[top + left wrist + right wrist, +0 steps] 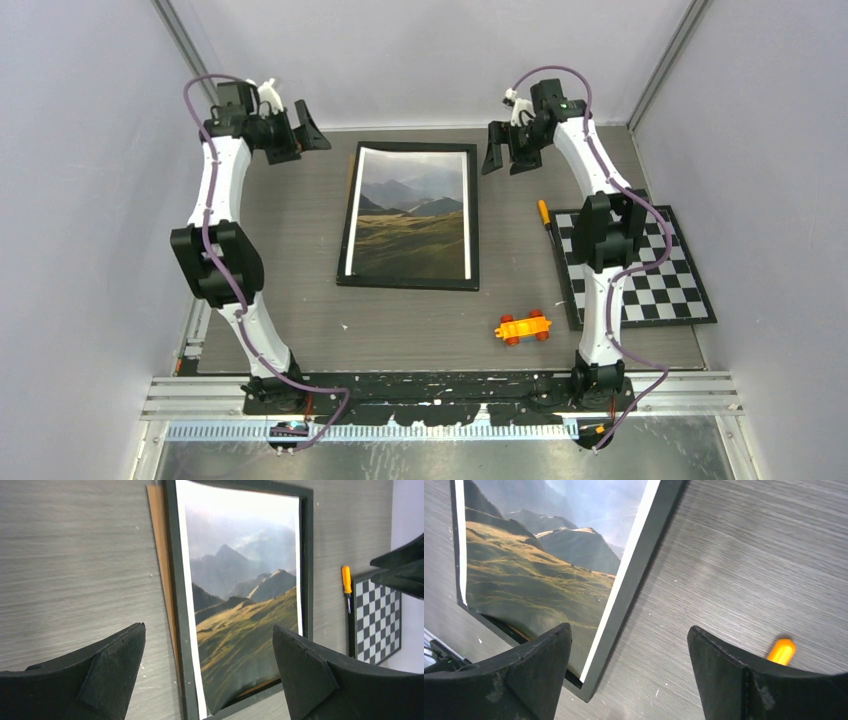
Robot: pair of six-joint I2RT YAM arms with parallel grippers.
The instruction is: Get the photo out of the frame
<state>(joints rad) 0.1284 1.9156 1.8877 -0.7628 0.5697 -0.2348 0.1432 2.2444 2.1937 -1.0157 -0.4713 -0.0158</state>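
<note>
The black frame (345, 225) lies flat in the middle of the table. The mountain photo (410, 215) rests loosely on it, slightly skewed, its white edge overlapping the frame's left rim. In the left wrist view the photo (245, 580) curls up at one corner, and a brown board (159, 555) shows beside the frame (176, 605). My left gripper (303, 135) (208, 626) hovers open above the frame's far left corner, holding nothing. My right gripper (508, 158) (629, 627) hangs open and empty over the far right corner of the frame (644, 555), beside the photo (539, 565).
A checkerboard mat (640, 270) (377, 615) lies at the right, under the right arm. An orange-handled screwdriver (544, 213) (346, 587) (781, 651) lies between mat and frame. An orange toy car (523, 327) sits near the front. Grey walls close in on three sides.
</note>
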